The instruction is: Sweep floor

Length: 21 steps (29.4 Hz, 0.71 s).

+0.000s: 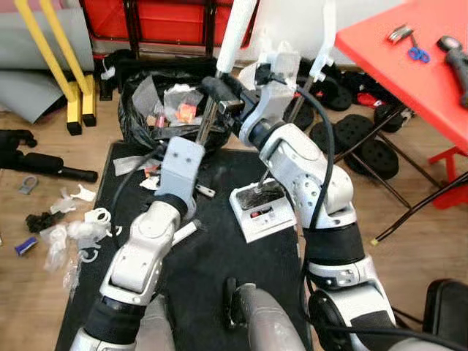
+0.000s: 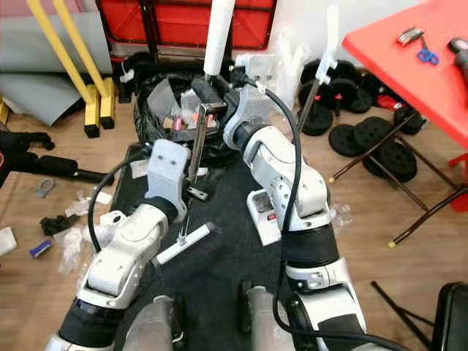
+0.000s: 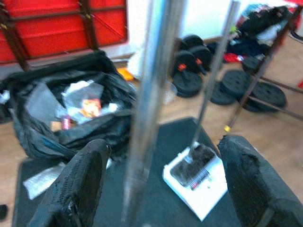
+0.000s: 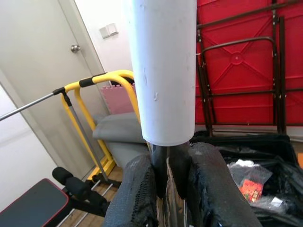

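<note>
Right wrist view: the broom pole point(image 4: 163, 71) is clamped upright in the right gripper point(image 4: 171, 189) jaws, while in the left wrist view the left gripper point(image 3: 161, 184) jaws are spread open around its metal shaft above the black mat point(image 1: 212, 278).

The two head eyes look steeply down past both arms onto the black mat point(image 1: 219, 256), sharing the bin bag point(image 2: 164, 99) and dustpan point(image 1: 262, 210). The left wrist camera faces the same dustpan and bag from close in. The right wrist camera looks along the broom pole point(image 4: 163, 71) toward the folded red table point(image 4: 236, 61).
</note>
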Tool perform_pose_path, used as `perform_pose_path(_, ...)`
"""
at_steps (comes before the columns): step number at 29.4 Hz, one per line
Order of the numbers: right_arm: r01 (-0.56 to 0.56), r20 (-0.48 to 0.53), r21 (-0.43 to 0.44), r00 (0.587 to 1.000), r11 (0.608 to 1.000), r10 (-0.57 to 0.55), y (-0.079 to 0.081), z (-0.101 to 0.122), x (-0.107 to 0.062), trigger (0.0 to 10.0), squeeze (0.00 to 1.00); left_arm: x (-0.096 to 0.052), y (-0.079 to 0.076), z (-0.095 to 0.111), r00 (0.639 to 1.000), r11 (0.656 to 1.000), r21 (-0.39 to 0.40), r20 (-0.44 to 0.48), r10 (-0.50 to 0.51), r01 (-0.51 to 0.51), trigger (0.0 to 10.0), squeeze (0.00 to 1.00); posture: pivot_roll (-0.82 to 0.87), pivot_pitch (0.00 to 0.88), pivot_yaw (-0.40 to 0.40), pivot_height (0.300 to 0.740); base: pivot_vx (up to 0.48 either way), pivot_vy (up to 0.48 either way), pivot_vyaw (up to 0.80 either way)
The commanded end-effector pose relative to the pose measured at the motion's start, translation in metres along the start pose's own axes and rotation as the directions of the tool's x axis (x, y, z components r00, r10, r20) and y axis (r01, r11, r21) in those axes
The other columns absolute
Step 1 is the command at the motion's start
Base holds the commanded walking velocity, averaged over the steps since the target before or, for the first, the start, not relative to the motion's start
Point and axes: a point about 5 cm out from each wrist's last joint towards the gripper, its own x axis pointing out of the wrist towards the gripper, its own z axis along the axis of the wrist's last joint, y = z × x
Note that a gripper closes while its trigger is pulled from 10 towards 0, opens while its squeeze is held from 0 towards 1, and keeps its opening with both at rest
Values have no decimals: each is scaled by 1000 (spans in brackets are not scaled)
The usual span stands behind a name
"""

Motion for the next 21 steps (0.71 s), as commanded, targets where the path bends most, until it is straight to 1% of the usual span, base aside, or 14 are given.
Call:
perform_pose_path(1,-11,34,-8,999,1000,11,3,8,-2,10000,0,1,3,-5,995,995,-21,-15,102,-102,10000,0,-82,152,-143,740,0,0,0)
perform_pose_path(2,-14,33,-8,999,1000,14,3,8,-2,10000,0,4,1,-2,995,995,-39,-2,96,-96,10000,0,-82,153,-143,740,0,0,0)
perform_pose_path(6,-15,33,-7,999,1000,16,4,8,-2,10000,0,7,-2,0,996,996,-35,7,85,-85,10000,0,-82,153,-143,740,0,0,0)
perform_pose_path(14,-28,36,7,999,1000,28,8,9,0,10000,0,17,-15,4,998,998,-41,30,47,-45,10000,0,-90,151,-144,740,0,0,0)
perform_pose_path(20,-37,37,11,999,999,37,11,9,2,10000,0,23,-19,6,998,998,-54,46,31,-28,10000,0,-93,149,-146,740,0,0,0)
perform_pose_path(21,-39,36,10,999,999,38,11,9,2,10000,0,25,-20,6,999,999,-32,49,22,-21,10000,796,-94,148,-146,740,0,0,0)
